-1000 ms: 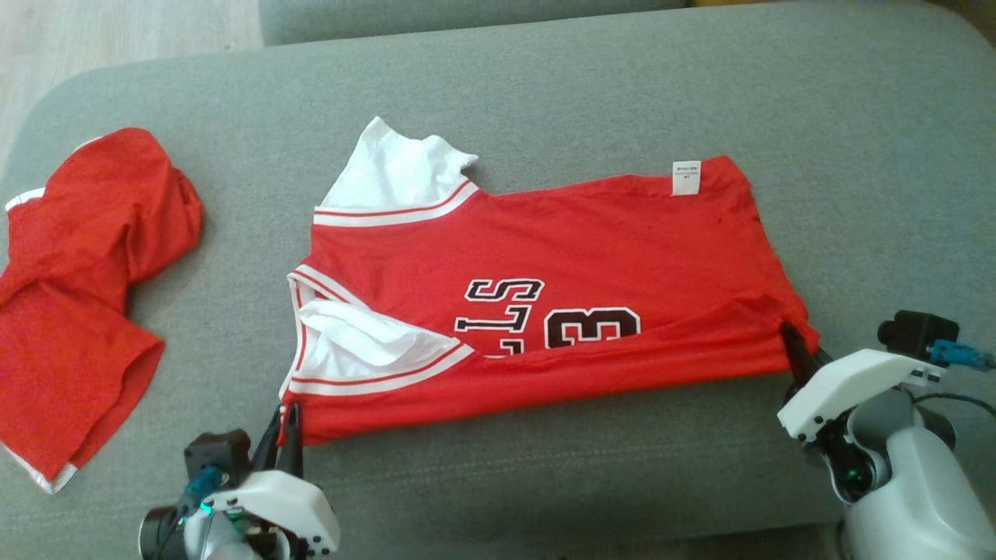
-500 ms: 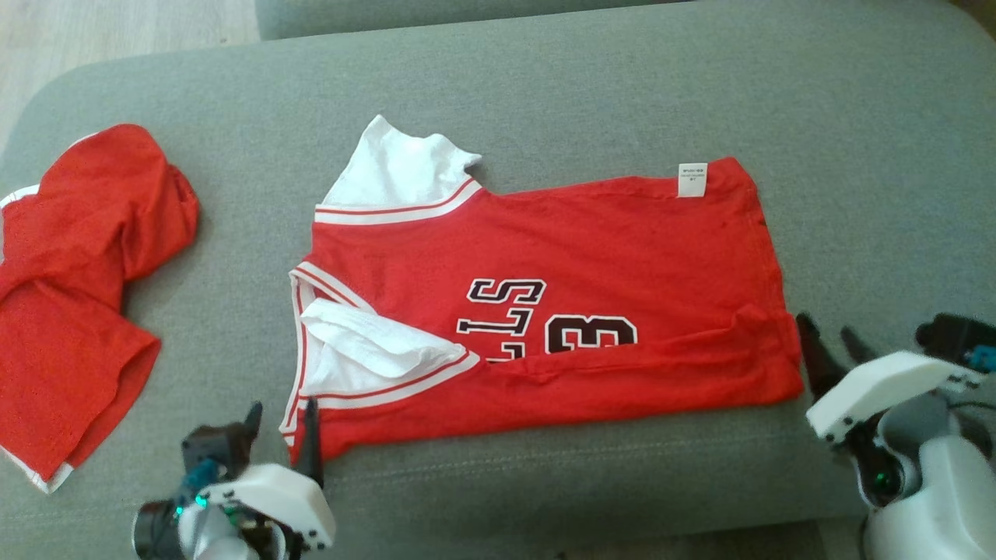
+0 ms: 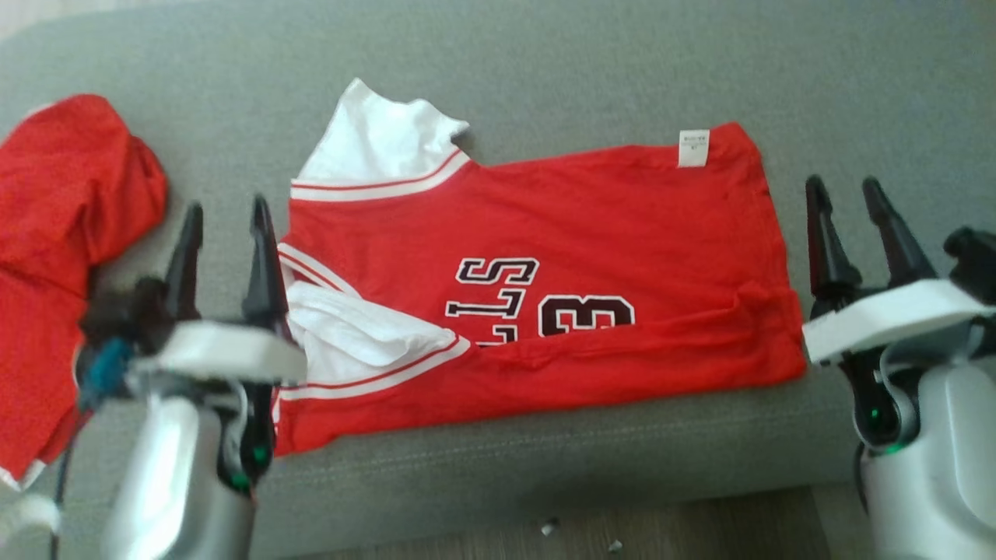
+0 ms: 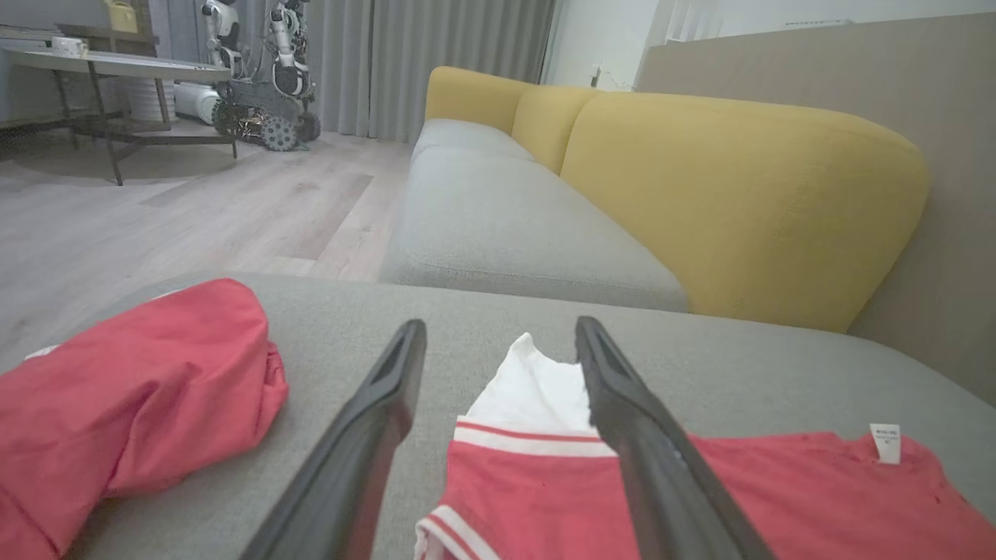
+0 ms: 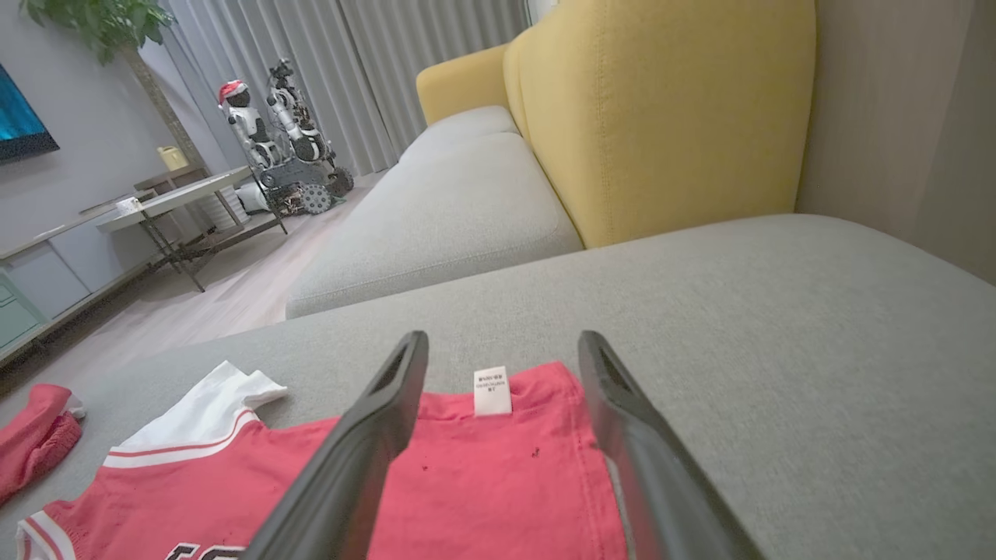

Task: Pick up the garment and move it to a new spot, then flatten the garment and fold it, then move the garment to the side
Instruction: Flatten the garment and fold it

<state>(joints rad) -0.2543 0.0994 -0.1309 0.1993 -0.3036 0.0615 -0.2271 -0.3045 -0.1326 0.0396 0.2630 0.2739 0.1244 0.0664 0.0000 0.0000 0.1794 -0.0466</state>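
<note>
Head view: left pincer (image 3: 226,214) and right pincer (image 3: 843,190) are both gaping wide, gripping nothing.
They are hanging one at each end of the red jersey (image 3: 583,233), which is lying nearly flat on the grey seat (image 3: 545,78). For a tidy fold, I think both should be pinching matching corners and lifting together.

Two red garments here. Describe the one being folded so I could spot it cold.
On the grey sofa seat, look at the middle, between the left claw and right claw. The jersey lies spread out there. Unlike the crumpled red garment at the left edge, it has white sleeves, black lettering and a small white tag.
</note>
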